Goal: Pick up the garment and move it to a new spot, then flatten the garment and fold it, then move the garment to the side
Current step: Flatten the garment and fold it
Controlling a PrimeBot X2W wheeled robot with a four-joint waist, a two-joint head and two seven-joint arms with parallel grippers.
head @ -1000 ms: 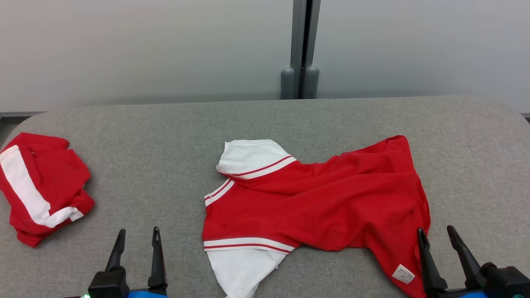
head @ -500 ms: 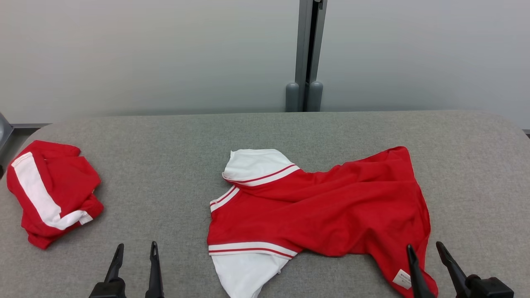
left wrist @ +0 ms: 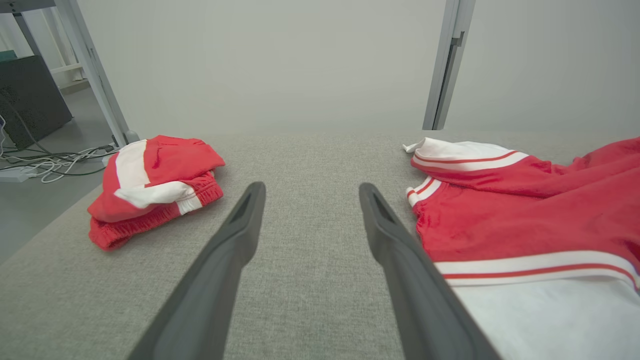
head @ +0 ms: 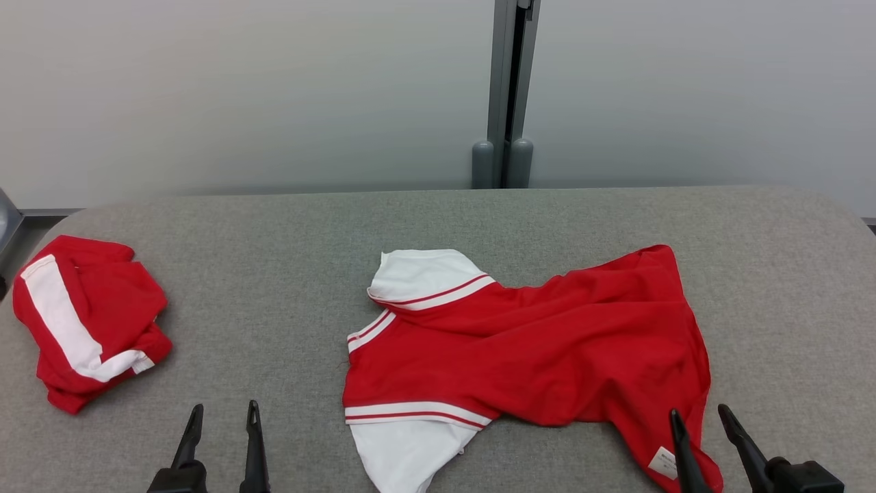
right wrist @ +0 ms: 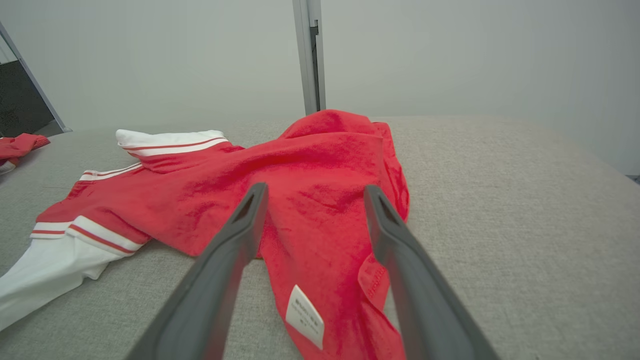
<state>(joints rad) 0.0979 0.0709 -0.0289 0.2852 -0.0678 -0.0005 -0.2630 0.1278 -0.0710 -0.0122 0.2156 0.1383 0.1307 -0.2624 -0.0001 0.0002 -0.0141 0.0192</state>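
**A:** Where is the shirt [head: 534, 349] found, and is anything held?

**B:** It is seen spread and rumpled on the grey surface [head: 274, 226], across the middle and lower right of the head view. Nothing is held. The left gripper [head: 226, 405] is parted over bare surface at the lower left. The right gripper [head: 698, 409] is parted at the lower right, over the hem corner by the white label [head: 662, 462]. No cloth is touched there.

**A:** What could be spoiled from here?

**B:** If only one layer of the bunched hem is pinched, the shirt may be lifted twisted and the creases carried into the fold. The white sleeve at the bottom centre may be dragged under. The folded red bundle [head: 89, 322] at the far left could be disturbed if the shirt is set too near.
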